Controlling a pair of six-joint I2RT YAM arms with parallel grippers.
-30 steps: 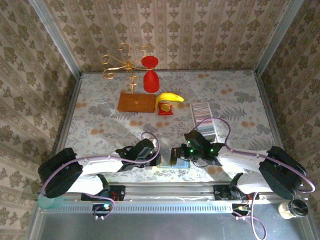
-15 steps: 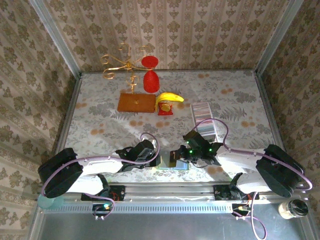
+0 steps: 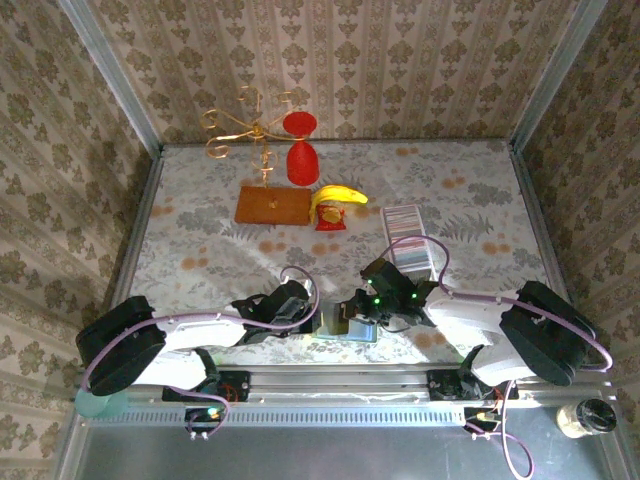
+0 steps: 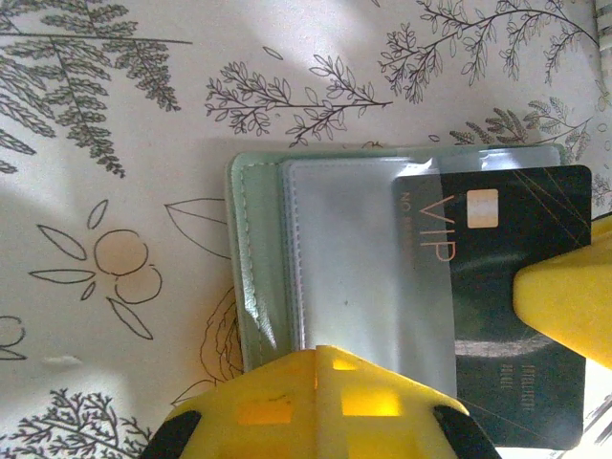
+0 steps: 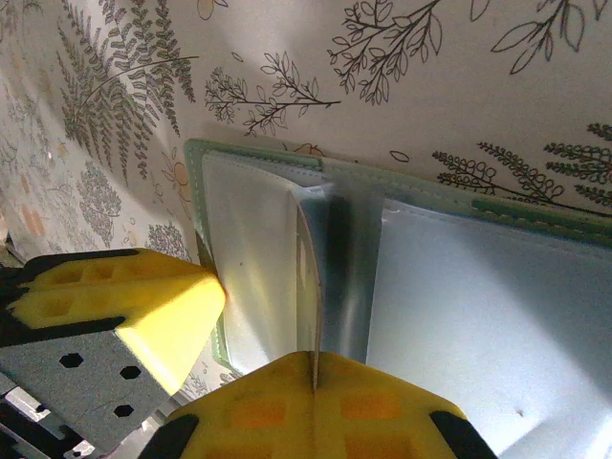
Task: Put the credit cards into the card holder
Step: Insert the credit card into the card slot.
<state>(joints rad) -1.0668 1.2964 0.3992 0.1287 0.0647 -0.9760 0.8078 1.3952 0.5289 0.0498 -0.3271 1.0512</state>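
The card holder (image 4: 263, 249) lies open on the flowered table, a pale green wallet with bluish-grey panels (image 5: 478, 316), close to the near edge (image 3: 332, 324). A dark credit card marked VIP (image 4: 507, 277) sits partly inside its clear pocket, entering from the right. My right gripper (image 5: 314, 356) is shut on that card, which shows edge-on (image 5: 313, 277) in the right wrist view. My left gripper (image 4: 318, 350) is shut with nothing between its fingers, its tip at the holder's left end. The other credit cards (image 3: 403, 221) stand as a striped row behind the right arm.
A long clear tray (image 3: 416, 252) holds the card row at the right middle. Farther back are a banana (image 3: 337, 196) beside a small red packet, a brown board (image 3: 273, 205), a red goblet (image 3: 301, 152) and a gold wire stand (image 3: 243, 124). Both grippers (image 3: 312, 318) (image 3: 358, 312) crowd the holder.
The right arm has shifted left toward the holder, carrying the card with it. The left arm has stayed where it was.
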